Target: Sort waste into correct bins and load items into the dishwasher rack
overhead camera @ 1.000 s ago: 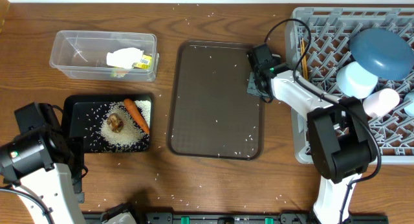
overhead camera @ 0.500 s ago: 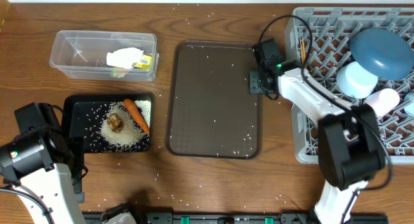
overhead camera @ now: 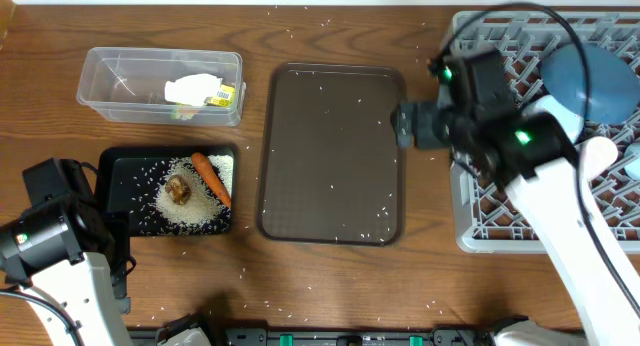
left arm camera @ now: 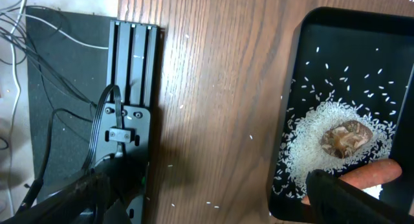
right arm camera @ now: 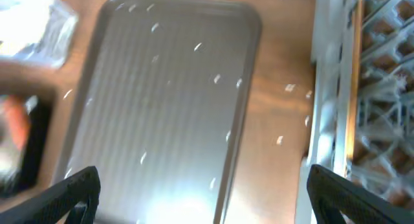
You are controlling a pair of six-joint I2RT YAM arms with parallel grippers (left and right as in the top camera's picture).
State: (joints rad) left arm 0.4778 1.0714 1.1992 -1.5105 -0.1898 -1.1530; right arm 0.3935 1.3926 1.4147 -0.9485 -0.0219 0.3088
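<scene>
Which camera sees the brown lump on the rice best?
The left wrist view: the brown lump is close and sharp on the rice pile in the black tray. Overhead shows it too, but tiny. The right wrist view is too blurred there to make it out.

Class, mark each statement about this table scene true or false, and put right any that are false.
1. The carrot lies in the black tray. True.
2. The wrapper lies in the black tray. False: it lies in the clear container.
3. The blue plate is in the rack. True.
4. The right fingers grip chopsticks. False: they stand wide apart with nothing between them.
</scene>
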